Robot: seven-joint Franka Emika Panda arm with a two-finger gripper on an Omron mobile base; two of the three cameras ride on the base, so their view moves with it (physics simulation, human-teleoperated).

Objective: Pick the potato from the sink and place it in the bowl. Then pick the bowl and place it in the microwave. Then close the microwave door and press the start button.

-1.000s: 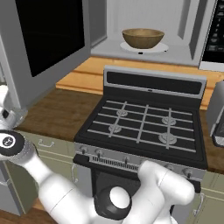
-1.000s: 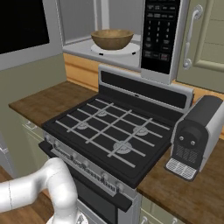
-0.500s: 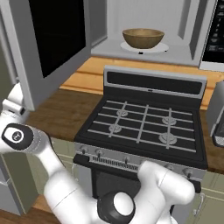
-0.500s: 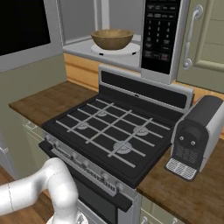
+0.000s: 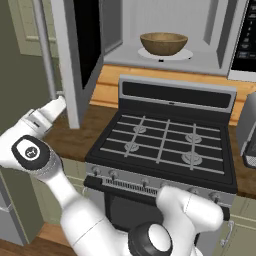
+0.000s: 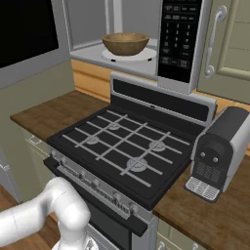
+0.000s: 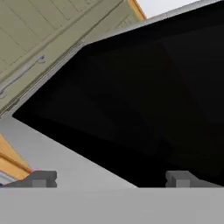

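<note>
You see the bowl (image 5: 163, 44) sitting on the white turntable plate (image 6: 141, 54) inside the microwave (image 6: 183, 44), above the stove (image 5: 162, 142). The microwave door (image 5: 82, 45) stands swung out to the microwave's left. The gripper (image 7: 109, 178), fingers spread wide and holding nothing, faces the door's black window.

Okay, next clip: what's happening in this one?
The wooden bowl already sits on the turntable inside the microwave above the stove; whether the potato is in it cannot be seen. The microwave door stands partly open. The arm is swinging in from the left, and its open tool faces the door's black window close up, holding nothing, already pushing it shut.
</note>
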